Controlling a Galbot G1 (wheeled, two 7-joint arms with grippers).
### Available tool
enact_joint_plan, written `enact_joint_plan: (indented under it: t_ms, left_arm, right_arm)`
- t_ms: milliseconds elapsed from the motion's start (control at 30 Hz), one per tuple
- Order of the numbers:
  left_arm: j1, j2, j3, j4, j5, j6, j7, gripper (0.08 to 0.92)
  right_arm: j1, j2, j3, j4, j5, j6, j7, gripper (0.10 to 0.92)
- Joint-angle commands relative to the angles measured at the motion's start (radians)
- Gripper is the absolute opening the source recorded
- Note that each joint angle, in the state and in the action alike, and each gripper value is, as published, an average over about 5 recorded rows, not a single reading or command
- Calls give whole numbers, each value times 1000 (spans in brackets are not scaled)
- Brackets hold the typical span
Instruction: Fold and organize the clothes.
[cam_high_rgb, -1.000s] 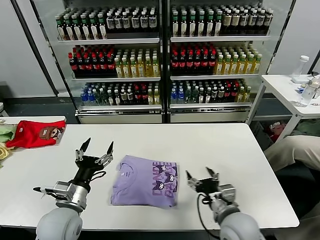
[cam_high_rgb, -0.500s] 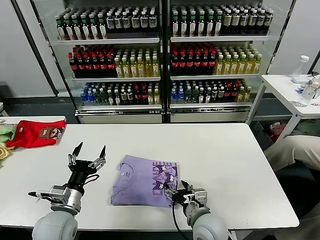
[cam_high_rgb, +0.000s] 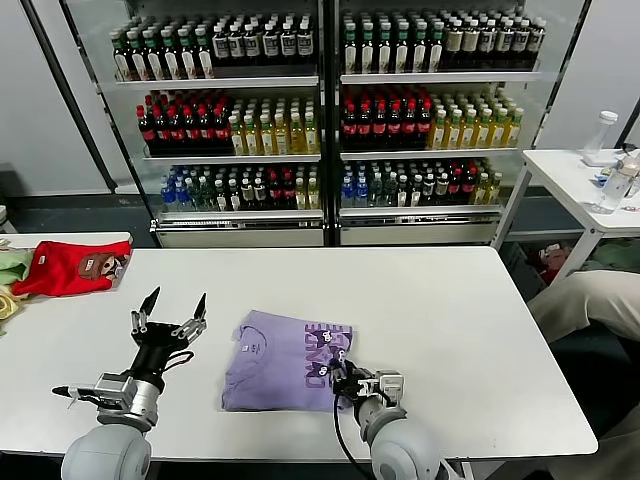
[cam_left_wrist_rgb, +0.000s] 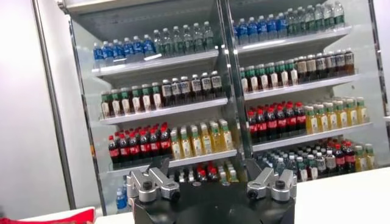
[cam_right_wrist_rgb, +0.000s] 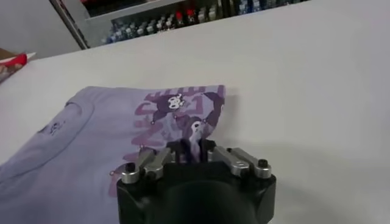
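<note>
The clothes, a folded lavender T-shirt (cam_high_rgb: 280, 360) with a dark purple print, lie on the white table (cam_high_rgb: 430, 290) near its front edge. My right gripper (cam_high_rgb: 338, 376) sits low at the shirt's front right edge, over the print. In the right wrist view its fingers (cam_right_wrist_rgb: 194, 148) stand close together with a fold of the printed fabric (cam_right_wrist_rgb: 183, 115) between them. My left gripper (cam_high_rgb: 168, 306) hovers above the table to the left of the shirt, apart from it, fingers spread and pointing up and away. The left wrist view shows nothing between its fingers (cam_left_wrist_rgb: 207, 167).
A red garment (cam_high_rgb: 70, 266) and green-yellow clothes (cam_high_rgb: 8, 272) lie at the table's far left. Drink coolers (cam_high_rgb: 320, 120) stand behind the table. A small white side table (cam_high_rgb: 570, 175) with bottles stands at the right, beige cloth (cam_high_rgb: 590, 300) below it.
My right gripper has slid left from beside the shirt onto its right edge and is closing on the fabric. The left gripper has drifted slightly left and stays open.
</note>
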Motion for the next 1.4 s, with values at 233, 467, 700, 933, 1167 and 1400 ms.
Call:
enact_joint_plan:
  t_ms: [233, 467, 700, 933, 1167, 1400]
  left_arm:
    - [6, -3, 2, 39, -3, -116, 44, 823]
    - [18, -32, 29, 61, 40, -223, 101, 823]
    - [45, -51, 20, 68, 65, -328, 123, 823]
    - [35, -74, 19, 77, 84, -371, 149, 823]
    - [-1, -110, 42, 75, 124, -411, 179, 823]
    - [-40, -121, 24, 138, 180, -395, 183, 823]
  right_arm:
    - [2, -231, 265, 119, -53, -26, -104, 125]
    - [-124, -237, 329, 165, -119, -16, -175, 114]
    - [-197, -228, 397, 219, -259, 59, -265, 256]
    - [-187, -248, 474, 182, -411, 121, -315, 463]
    - [-130, -252, 505, 71, -527, 198, -345, 663]
    - [-103, -253, 489, 23, -548, 205, -347, 814]
